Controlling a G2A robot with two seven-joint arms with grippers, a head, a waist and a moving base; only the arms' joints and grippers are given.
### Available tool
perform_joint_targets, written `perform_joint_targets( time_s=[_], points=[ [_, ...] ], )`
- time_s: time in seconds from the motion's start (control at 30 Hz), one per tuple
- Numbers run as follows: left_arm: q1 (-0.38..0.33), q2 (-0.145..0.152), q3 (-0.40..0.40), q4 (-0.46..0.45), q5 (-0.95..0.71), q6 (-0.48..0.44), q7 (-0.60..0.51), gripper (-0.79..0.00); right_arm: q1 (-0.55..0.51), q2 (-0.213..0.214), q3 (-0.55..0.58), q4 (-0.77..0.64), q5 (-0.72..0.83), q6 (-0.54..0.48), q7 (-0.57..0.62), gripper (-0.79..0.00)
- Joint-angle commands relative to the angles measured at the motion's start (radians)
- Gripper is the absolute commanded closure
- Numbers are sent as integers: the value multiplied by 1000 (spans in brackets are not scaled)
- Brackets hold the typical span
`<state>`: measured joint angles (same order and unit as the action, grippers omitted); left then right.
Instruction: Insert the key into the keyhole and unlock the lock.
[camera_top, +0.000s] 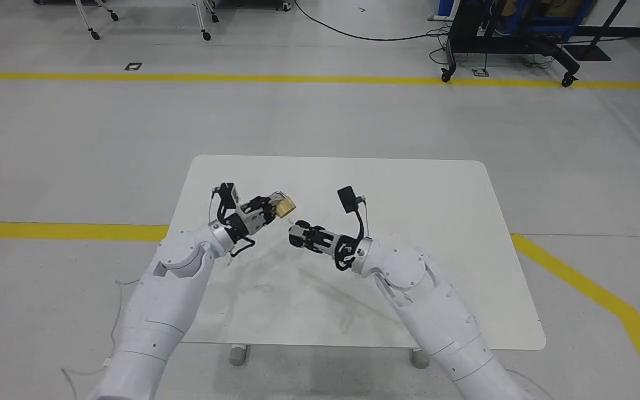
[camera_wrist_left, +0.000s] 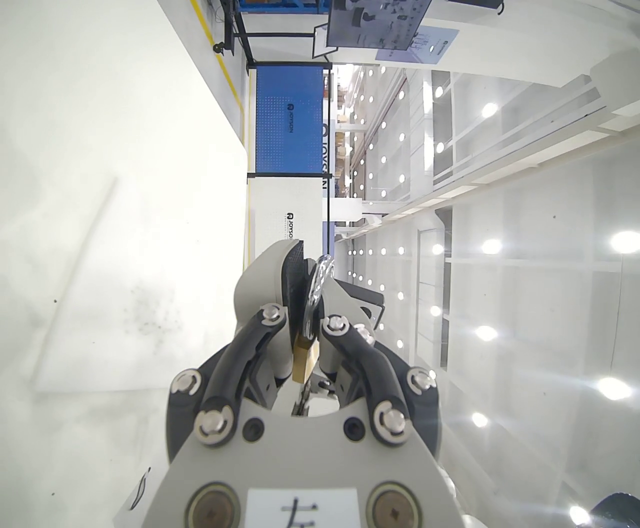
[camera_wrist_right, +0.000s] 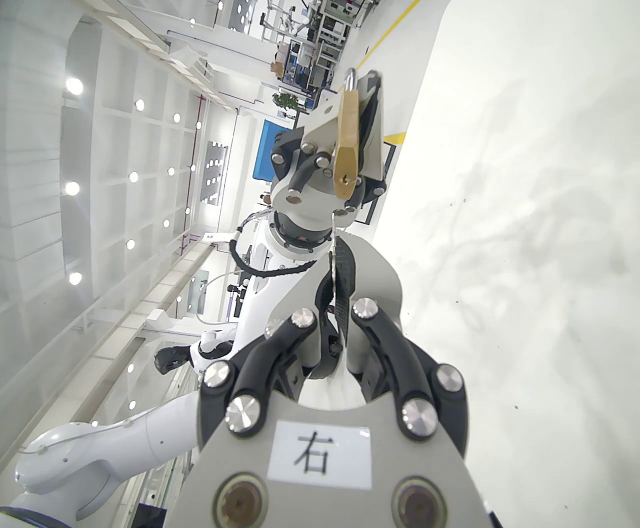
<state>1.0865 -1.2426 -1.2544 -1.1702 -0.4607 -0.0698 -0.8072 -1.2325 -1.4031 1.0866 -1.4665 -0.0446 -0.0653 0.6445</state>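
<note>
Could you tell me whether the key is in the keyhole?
Out: the key ends just short of the lock, whose keyhole shows uncovered.

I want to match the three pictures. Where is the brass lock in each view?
Top view: the lock, over the white table, at the tip of the left hand.
Left wrist view: the lock clamped in that hand, shackle away from the camera.
Right wrist view: the lock farther off, in the same hand, keyhole facing the key.
Shared landmark: the left hand.
</note>
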Motion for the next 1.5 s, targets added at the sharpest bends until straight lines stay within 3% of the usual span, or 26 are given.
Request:
perform_joint_targets(
  time_s=[0.0, 1.47],
  points=[
    [-1, 1, -2, 2, -4, 1, -12, 0, -6, 3, 7, -7, 0, 6, 0, 0],
    [-3, 7, 31, -8, 48, -53, -19, 0, 32, 7, -41, 59, 50, -22, -59, 0]
  ],
)
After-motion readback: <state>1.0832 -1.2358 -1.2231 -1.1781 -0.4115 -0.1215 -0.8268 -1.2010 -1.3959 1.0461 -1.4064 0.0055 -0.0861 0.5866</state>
